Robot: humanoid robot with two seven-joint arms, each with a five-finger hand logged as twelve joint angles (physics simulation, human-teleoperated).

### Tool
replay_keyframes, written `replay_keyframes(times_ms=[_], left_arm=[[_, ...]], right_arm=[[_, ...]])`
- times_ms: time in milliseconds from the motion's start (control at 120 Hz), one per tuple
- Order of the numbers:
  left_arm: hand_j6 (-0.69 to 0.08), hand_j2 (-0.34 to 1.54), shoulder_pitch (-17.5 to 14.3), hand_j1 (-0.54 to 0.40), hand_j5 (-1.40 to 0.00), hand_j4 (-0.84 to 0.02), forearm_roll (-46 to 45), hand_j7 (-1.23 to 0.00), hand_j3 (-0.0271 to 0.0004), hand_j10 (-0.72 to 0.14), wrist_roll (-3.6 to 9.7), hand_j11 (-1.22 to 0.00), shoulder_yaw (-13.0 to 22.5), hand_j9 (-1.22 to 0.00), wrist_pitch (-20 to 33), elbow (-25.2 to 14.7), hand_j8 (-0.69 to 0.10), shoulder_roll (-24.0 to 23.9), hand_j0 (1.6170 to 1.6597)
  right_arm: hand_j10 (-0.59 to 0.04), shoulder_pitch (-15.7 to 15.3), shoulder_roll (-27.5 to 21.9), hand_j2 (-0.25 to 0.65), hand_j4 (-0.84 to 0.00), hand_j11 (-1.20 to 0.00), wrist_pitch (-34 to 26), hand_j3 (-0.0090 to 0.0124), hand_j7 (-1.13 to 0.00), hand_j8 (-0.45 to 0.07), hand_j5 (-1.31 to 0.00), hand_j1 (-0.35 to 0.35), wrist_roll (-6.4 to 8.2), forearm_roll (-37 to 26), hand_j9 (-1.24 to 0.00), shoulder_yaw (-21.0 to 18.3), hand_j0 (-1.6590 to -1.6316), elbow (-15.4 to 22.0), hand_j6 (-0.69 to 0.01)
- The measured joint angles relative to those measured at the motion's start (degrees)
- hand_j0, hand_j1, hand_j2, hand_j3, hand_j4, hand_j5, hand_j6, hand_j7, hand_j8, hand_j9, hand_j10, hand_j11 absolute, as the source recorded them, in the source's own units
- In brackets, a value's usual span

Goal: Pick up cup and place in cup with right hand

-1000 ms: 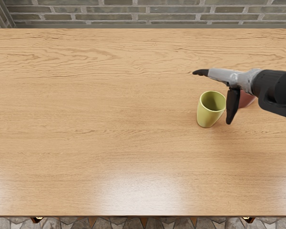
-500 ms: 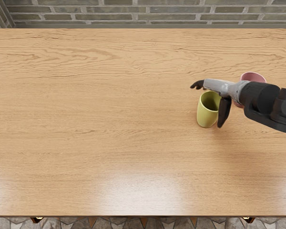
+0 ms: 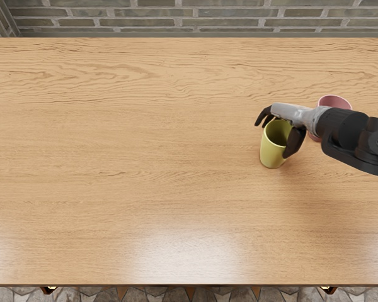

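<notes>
Over the yellow-green cup point(image 3: 272, 153) is my right hand point(image 3: 277, 133), coming in from the right edge. The cup stands upright on the table, its mouth partly covered by the hand. Bent dark fingers point(image 3: 262, 116) reach past the rim's far left side, while the thumb overlaps the cup's right side. The hand is partly curled around the cup, with no firm hold visible. Behind the wrist, a reddish-pink cup point(image 3: 334, 101) shows its rim and a little of its left side; the arm hides the rest.
The wooden table point(image 3: 145, 157) fills most of the view, with its front edge near the bottom. A grey brick wall point(image 3: 176, 19) stands beyond the back edge.
The right hand has moved left and toward the table's front, to the yellow-green cup, and its fingers and thumb have curled inward. The pink cup's rim has come into view; both cups look unmoved.
</notes>
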Motion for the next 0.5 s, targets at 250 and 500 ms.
replay_keyframes(times_ms=[250,500], left_arm=[[0.000,0.00,0.0,0.349,0.00,0.000,0.0,0.00,0.0000,0.000,0.00,0.00,0.0,0.00,0.0,0.0,0.000,0.0,1.6581],[0.000,0.00,0.0,0.349,0.00,0.000,0.0,0.00,0.0000,0.000,0.00,0.00,0.0,0.00,0.0,0.0,0.000,0.0,1.6581]], right_arm=[[-0.345,0.0,-0.1,0.008,-0.415,-0.56,-0.2,-0.0002,-0.55,-0.285,-0.56,0.086,0.01,0.9,-0.56,0.6,-1.6558,-0.4,-0.380],[-0.334,0.7,-1.3,0.002,-0.427,-0.57,0.5,-0.0004,-0.57,-0.272,-0.57,0.088,0.02,3.9,-0.57,3.2,-1.6560,-0.4,-0.371]])
